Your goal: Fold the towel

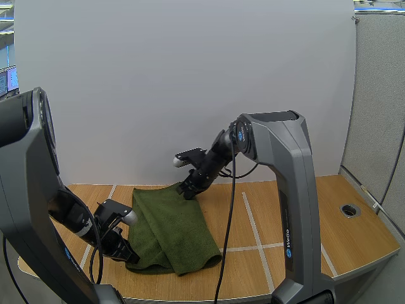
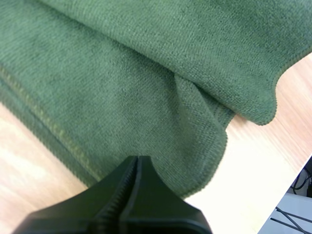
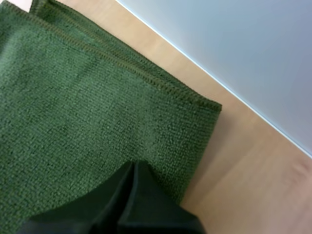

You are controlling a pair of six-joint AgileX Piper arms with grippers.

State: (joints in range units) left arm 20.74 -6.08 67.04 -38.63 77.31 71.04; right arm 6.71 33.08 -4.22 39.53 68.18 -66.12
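Note:
A dark green towel [image 1: 171, 228] lies folded on the wooden table [image 1: 285, 215], running from the back wall toward the front edge, with a rounded fold at its near right corner. My left gripper [image 1: 130, 255] is low at the towel's near left edge. In the left wrist view its fingers lie together as one dark wedge, shut [image 2: 138, 158], with the tip just over the towel [image 2: 146, 73] and nothing pinched. My right gripper [image 1: 188, 190] hangs at the towel's far right corner. It is shut too [image 3: 134, 163], over the plain cloth of the towel [image 3: 73, 97].
White tape lines [image 1: 253, 221] cross the table. A round cable hole [image 1: 350, 209] sits at the right rear. A white wall panel [image 1: 190, 82] stands right behind the towel. The table's front edge [image 1: 190, 296] is close to the towel's near end.

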